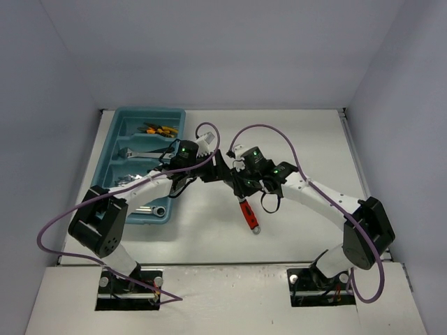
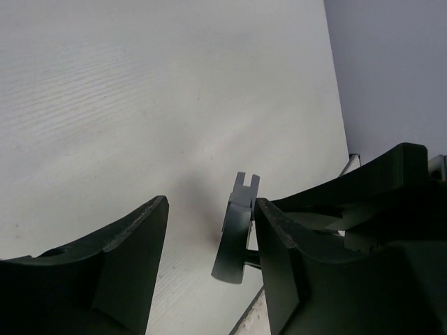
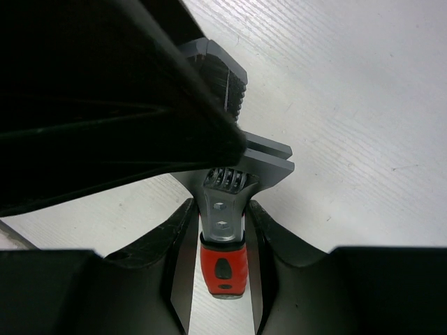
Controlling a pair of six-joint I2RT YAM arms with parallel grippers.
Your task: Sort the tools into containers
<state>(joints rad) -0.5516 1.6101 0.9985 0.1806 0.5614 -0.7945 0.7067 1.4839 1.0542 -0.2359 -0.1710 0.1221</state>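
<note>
At the table's [image 1: 307, 139] left side lay one teal tray [image 1: 150, 112] with four long compartments [image 1: 133, 139]: orange-and-yellow-handled tools [image 1: 159, 129] in the farthest, count not clear; one silvery spanner [image 1: 143, 150] in the second; bright metal pieces [image 1: 126, 179] in the third, partly hidden by the arm; one ring-ended spanner [image 1: 159, 209] in the nearest. Two arms were present. The left arm rose from its base, bent over the tray's near end and reached right toward mid-table. The left gripper [image 1: 222, 166] stood with jaws partly apart. In its wrist view [image 2: 211, 204] the grey head of the wrench [image 2: 237, 223] sat between the fingers, close to one, with clear space to the other. One red-handled adjustable wrench [image 1: 248, 213] was at table centre, outside the tray, handle pointing toward the near edge. The right arm arched from its base inward to the left, wrist meeting the left one. The right gripper [image 1: 241, 185] was narrow, both fingers pressed on the wrench's shank just above the red grip [image 3: 223, 265].
</note>
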